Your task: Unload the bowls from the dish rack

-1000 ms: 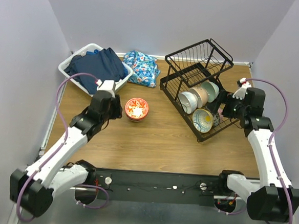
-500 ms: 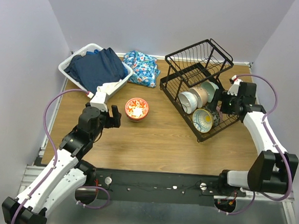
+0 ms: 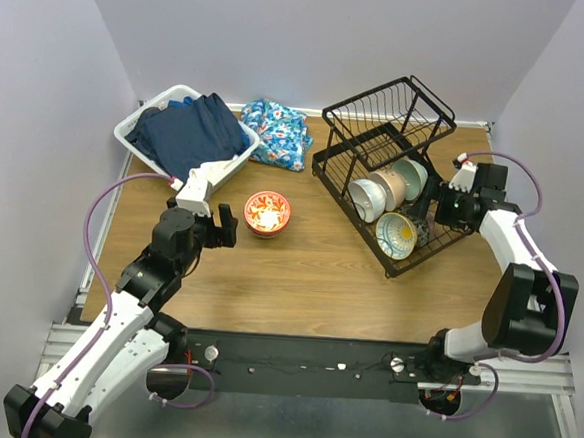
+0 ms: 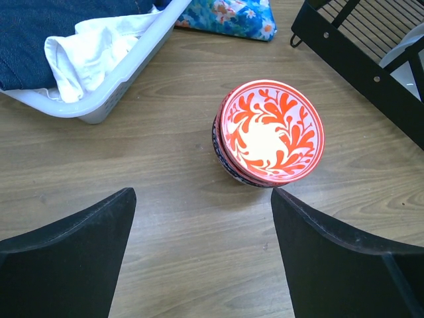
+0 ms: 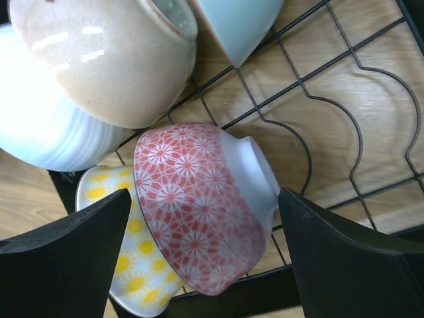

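Observation:
The black wire dish rack [image 3: 347, 173] stands at the right back and holds a white bowl [image 3: 366, 199], a tan bowl [image 3: 387, 189], a mint green bowl [image 3: 411, 174] and a yellow-patterned white bowl. My right gripper [image 3: 432, 211] is open at the rack's right side. In the right wrist view its jaws straddle a red-patterned bowl [image 5: 199, 205] that leans on the yellow-patterned bowl [image 5: 126, 265]. A red-orange floral bowl [image 3: 267, 213] sits stacked on another bowl on the table. My left gripper [image 3: 221, 224] is open and empty just left of it [image 4: 271, 132].
A white laundry basket [image 3: 138, 128] with dark blue clothes [image 3: 188, 132] stands at the back left. A blue floral cloth [image 3: 276, 130] lies beside it. The rack's empty upper tier [image 3: 390, 111] rises behind the bowls. The basket's corner shows in the left wrist view [image 4: 119, 86].
My left arm shifted a little beside the floral bowl a second ago and has held still since. My right gripper moved in closer to the rack's right side.

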`<state>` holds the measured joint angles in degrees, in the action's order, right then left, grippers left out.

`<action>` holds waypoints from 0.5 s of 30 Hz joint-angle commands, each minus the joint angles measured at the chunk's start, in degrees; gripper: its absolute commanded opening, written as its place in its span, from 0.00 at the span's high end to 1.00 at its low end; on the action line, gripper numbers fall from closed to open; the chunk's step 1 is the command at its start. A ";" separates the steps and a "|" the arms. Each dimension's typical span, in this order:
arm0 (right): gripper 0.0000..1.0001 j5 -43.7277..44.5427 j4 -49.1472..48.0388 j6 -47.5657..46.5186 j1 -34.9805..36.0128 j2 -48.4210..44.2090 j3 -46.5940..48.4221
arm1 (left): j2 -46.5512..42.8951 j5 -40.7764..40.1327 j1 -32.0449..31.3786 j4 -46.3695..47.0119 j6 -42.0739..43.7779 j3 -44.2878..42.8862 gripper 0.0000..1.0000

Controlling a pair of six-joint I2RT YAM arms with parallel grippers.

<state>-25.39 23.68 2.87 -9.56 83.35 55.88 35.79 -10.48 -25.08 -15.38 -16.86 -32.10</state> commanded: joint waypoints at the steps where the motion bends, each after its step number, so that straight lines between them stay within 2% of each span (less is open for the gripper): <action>1: 0.00 -6.43 -0.21 -1.03 -0.19 2.34 0.73 | -0.98 -0.07 0.38 1.84 1.04 0.19 0.08; 10: 0.00 -13.28 2.42 -2.35 -0.28 5.68 3.00 | -0.99 0.20 0.38 2.19 1.13 0.46 0.08; 15: 0.06 -16.10 5.40 -4.00 -0.28 8.31 5.47 | -0.81 0.64 0.38 2.28 1.22 0.46 0.09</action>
<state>-35.35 24.27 1.17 -10.13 89.67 58.52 35.35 -10.48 -25.08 -14.83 -16.32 -32.10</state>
